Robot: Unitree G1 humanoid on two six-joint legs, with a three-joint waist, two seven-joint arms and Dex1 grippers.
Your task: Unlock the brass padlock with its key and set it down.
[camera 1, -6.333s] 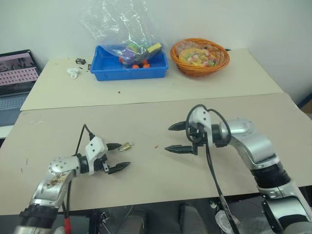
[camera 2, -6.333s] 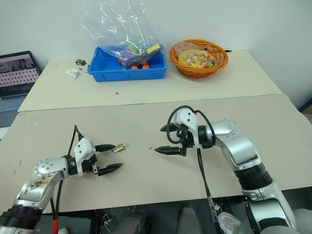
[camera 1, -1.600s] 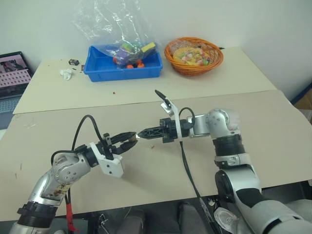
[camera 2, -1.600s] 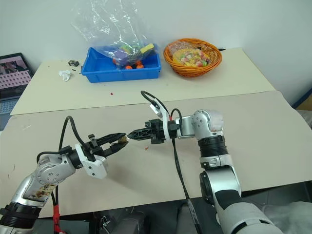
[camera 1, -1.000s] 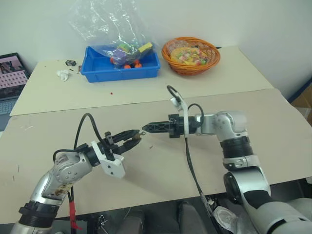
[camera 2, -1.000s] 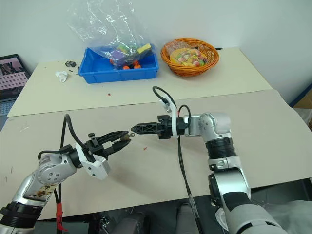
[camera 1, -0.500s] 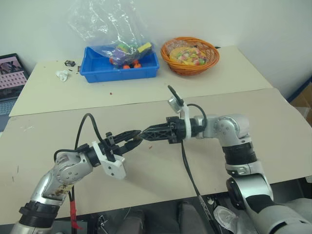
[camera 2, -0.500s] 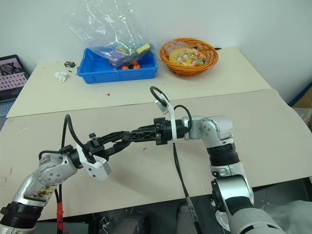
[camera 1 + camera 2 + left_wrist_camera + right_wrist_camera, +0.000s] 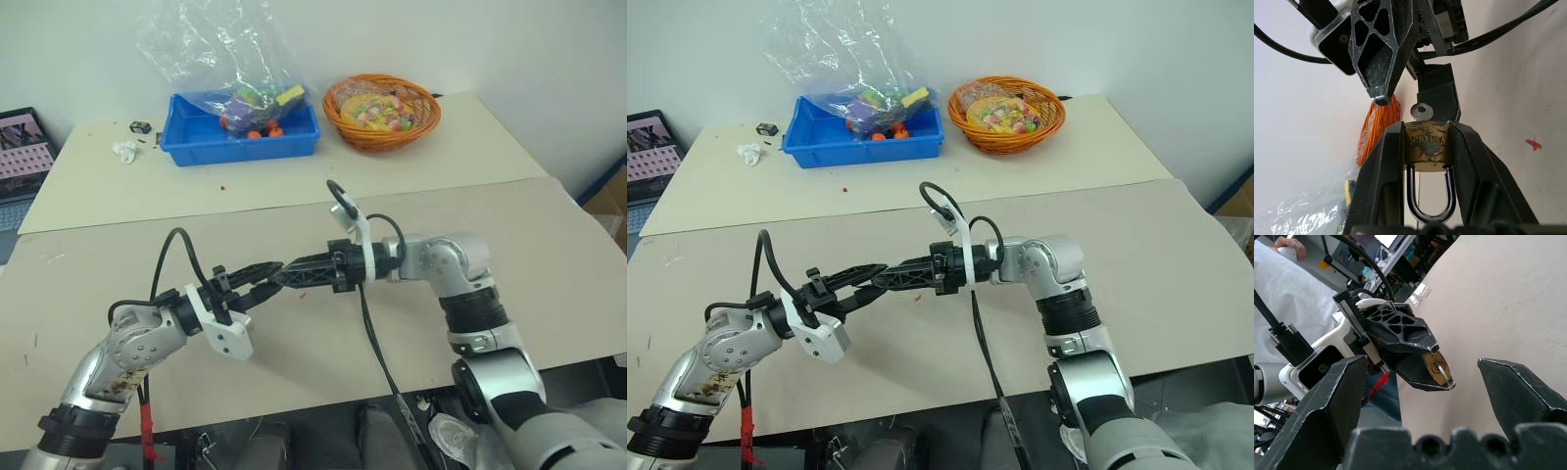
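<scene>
The padlock (image 9: 1427, 146) is pinched between the left gripper's (image 9: 1426, 147) two fingertips, held above the table (image 9: 549, 235). Stamped letters on its brass face are worn but still partly legible. Its long axis runs along the fingers, shackle back toward the wrist, key (image 9: 1421, 111) jutting from the outer end. The right gripper (image 9: 1424, 377) stands wide open and empty, straddling those fingertips.

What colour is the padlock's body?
Brass yellow, worn; padlock shows best in the left wrist view.

Two silver-grey jointed arms, black bands at joints; black lattice-patterned fingers (image 9: 1382, 54) on white mounts; looping black cables; red cable tip.
</scene>
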